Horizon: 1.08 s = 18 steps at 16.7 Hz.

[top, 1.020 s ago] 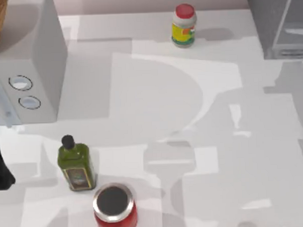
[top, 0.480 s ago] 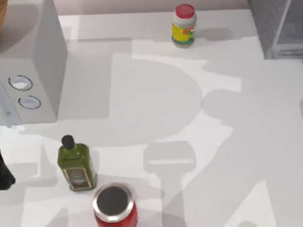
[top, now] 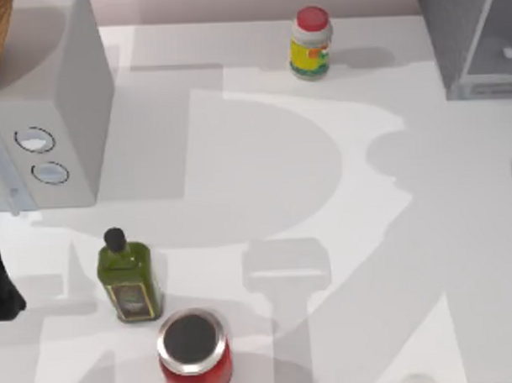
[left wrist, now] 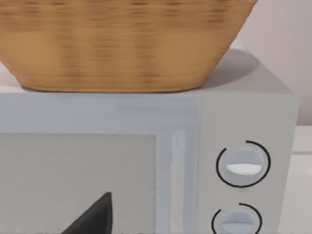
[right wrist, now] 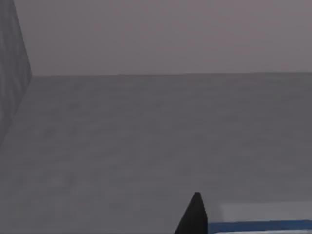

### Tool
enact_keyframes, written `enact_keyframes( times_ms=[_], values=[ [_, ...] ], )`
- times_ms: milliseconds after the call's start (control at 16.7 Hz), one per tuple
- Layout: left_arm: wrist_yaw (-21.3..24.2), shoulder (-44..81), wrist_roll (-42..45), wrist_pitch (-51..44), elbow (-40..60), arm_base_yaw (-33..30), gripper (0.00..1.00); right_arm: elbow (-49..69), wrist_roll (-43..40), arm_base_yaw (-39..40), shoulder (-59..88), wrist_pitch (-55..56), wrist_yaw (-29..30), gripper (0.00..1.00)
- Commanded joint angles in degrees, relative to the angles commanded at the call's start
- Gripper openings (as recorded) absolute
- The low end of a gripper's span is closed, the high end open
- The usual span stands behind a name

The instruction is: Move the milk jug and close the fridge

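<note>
Our right gripper (right wrist: 195,214) is inside the fridge (top: 465,41) at the table's far right corner. The wrist view shows grey interior walls, one dark fingertip and the milk jug (right wrist: 263,219) just beside it. Can't tell if we're pinching it or spread. Carton judged light, thin-walled, a bit slick: take the flat sides mid-height with modest squeeze. Left arm parked near the white appliance (top: 47,123), fingers' state unreadable too.

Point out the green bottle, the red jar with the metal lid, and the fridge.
Green bottle (top: 129,280), top view, on its green body.
Red jar (top: 192,338), top view, on the dark centre of its lid.
Fridge (top: 454,29), top view, on its grey side wall.
</note>
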Motion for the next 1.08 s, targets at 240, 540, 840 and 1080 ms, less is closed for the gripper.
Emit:
enact_keyframes(
  times_ms=[240,540,840,1080],
  values=[
    [0.00,0.00,0.00,0.00,0.00,0.00,1.00,0.23,-0.10,-0.30,0.26,-0.12,-0.09,0.00],
    [0.00,0.00,0.00,0.00,0.00,0.00,1.00,0.23,-0.10,-0.30,0.26,-0.12,-0.09,0.23],
    [0.00,0.00,0.00,0.00,0.00,0.00,1.00,0.23,-0.10,-0.30,0.26,-0.12,-0.09,0.60],
    [0.00,0.00,0.00,0.00,0.00,0.00,1.00,0.23,-0.10,-0.30,0.26,-0.12,-0.09,0.90]
  ],
)
